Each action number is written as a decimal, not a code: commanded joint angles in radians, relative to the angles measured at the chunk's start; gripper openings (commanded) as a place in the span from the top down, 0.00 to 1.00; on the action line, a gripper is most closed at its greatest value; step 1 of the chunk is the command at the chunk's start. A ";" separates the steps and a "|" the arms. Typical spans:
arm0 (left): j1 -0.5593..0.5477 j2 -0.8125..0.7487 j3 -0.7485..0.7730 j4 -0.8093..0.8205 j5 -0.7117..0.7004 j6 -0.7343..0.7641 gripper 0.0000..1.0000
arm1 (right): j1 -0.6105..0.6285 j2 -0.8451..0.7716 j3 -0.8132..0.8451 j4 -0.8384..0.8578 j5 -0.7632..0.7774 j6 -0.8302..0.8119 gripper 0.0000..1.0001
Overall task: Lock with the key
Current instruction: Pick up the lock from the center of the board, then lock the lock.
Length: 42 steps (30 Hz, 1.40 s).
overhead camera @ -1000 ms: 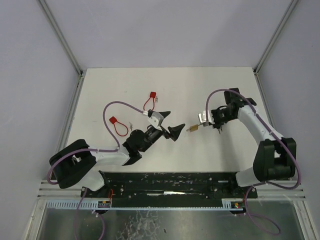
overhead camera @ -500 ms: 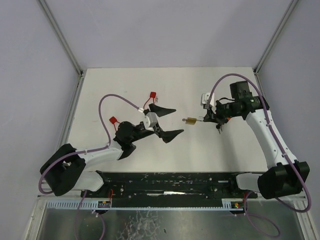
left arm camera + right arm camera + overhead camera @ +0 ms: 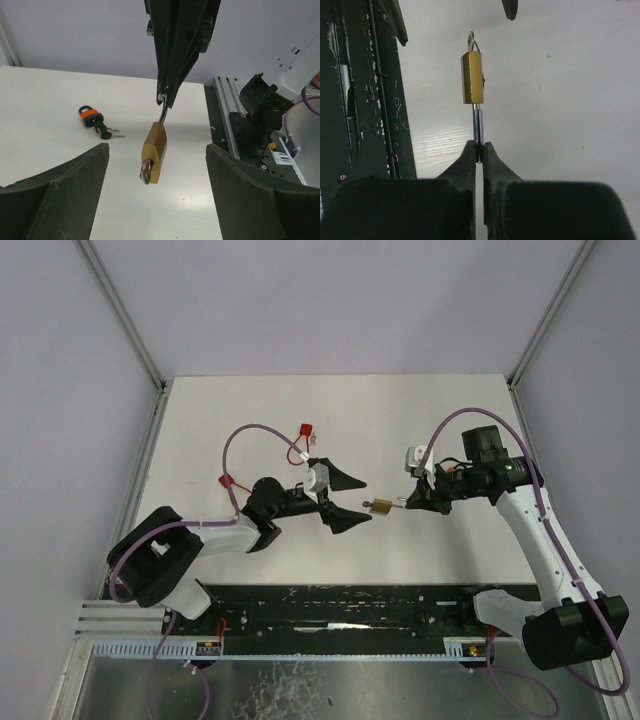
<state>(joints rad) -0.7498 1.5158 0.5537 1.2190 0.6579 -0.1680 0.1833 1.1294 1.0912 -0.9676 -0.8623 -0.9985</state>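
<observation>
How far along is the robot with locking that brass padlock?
Done: the right gripper holds the padlock off the table by its shackle, and the key sits in it. In hand: the open left gripper flanks the key end. Left: close on the key and turn it.

No lettering, number, brand or sign can be read in any view. The brass padlock (image 3: pixel 153 150) shows plain faces, both from the left wrist and from the right wrist. To the right of the padlock in the left wrist view, a small yellow sticker (image 3: pixel 272 146) is too blurred to make out. Above and to the right of the padlock, the dark marks (image 3: pixel 295 50) on a white housing form no legible characters.
</observation>
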 commanded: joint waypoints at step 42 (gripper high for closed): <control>-0.073 0.090 0.214 -0.334 0.171 0.209 0.71 | 0.006 -0.070 0.044 0.006 -0.131 -0.030 1.00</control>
<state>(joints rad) -0.8185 1.5917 0.7334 0.9024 0.7876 0.0204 0.1833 1.0927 1.0889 -0.9825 -0.9112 -1.0061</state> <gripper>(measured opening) 0.292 0.036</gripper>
